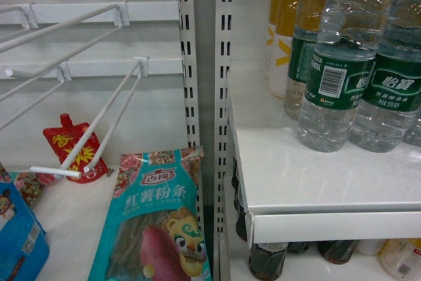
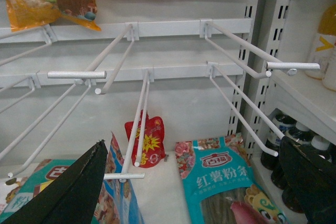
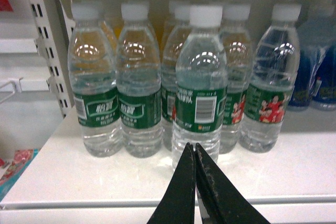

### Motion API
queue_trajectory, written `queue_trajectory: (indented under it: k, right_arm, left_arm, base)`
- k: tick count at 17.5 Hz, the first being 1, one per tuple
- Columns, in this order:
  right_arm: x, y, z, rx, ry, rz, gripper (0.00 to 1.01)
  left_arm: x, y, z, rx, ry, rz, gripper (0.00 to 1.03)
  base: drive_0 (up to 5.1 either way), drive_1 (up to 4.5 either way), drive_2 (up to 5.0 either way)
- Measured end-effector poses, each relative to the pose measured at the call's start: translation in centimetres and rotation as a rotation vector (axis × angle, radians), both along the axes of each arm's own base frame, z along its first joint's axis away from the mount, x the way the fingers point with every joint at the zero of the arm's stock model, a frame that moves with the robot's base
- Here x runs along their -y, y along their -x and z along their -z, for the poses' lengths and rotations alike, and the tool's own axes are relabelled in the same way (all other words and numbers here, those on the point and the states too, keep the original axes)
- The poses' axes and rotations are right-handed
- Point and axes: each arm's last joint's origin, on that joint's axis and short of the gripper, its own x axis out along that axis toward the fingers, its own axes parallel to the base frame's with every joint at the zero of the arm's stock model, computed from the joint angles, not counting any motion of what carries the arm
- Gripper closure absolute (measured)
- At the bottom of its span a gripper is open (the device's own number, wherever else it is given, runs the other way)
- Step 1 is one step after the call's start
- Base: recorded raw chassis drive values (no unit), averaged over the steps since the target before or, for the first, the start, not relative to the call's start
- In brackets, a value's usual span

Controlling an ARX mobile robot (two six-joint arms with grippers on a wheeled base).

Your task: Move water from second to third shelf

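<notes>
water (image 3: 200, 87) frontmost, bottles (image 3: 118, 98) behind, on shelf (image 3: 294, 171)

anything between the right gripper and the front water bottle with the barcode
Nothing visible. In the right wrist view the right gripper, fingers together, points at the front water bottle with only bare shelf between them. The other bottles stand behind and beside it.

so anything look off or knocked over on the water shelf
Nothing is spilled or tipped. One water bottle stands forward of the row, barcode facing out, just beyond the right gripper, whose fingers are closed and empty.
</notes>
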Motion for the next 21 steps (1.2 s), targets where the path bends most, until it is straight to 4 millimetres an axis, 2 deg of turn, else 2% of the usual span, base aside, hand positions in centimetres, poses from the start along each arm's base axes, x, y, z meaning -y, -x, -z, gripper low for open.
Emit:
queue_trajectory:
  k: [2, 11, 13, 20, 21]
  right_arm:
    - [0.0, -0.1, 1.2, -0.019, -0.002, 0.000, 0.99]
    - [0.0, 0.0, 3.1, -0.010, -0.002, 0.000, 0.99]
    - [0.0, 0.0, 4.1, -0.008, -0.003, 0.000, 0.99]
    - [0.0, 0.0, 4.0, -0.002, -0.003, 0.000, 0.99]
    - [0.0, 0.0, 4.0, -0.002, -0.003, 0.000, 0.94]
  left_arm:
    - [0.0, 0.0, 0.0, 0.000, 0.000, 0.000, 0.05]
    - [0.0, 0.0, 0.0, 0.000, 0.000, 0.000, 0.05]
    - [0.0, 0.0, 0.0, 0.000, 0.000, -0.002, 0.05]
    - [0.0, 0.0, 0.0, 0.000, 0.000, 0.000, 0.05]
    - [0.0, 0.0, 0.0, 0.000, 0.000, 0.000, 0.05]
  base:
    - [0.0, 0.00, 0.0]
    - [0.0, 0.00, 0.0]
    - [0.0, 0.00, 0.0]
    - [0.0, 0.00, 0.0]
    - [0.0, 0.00, 0.0]
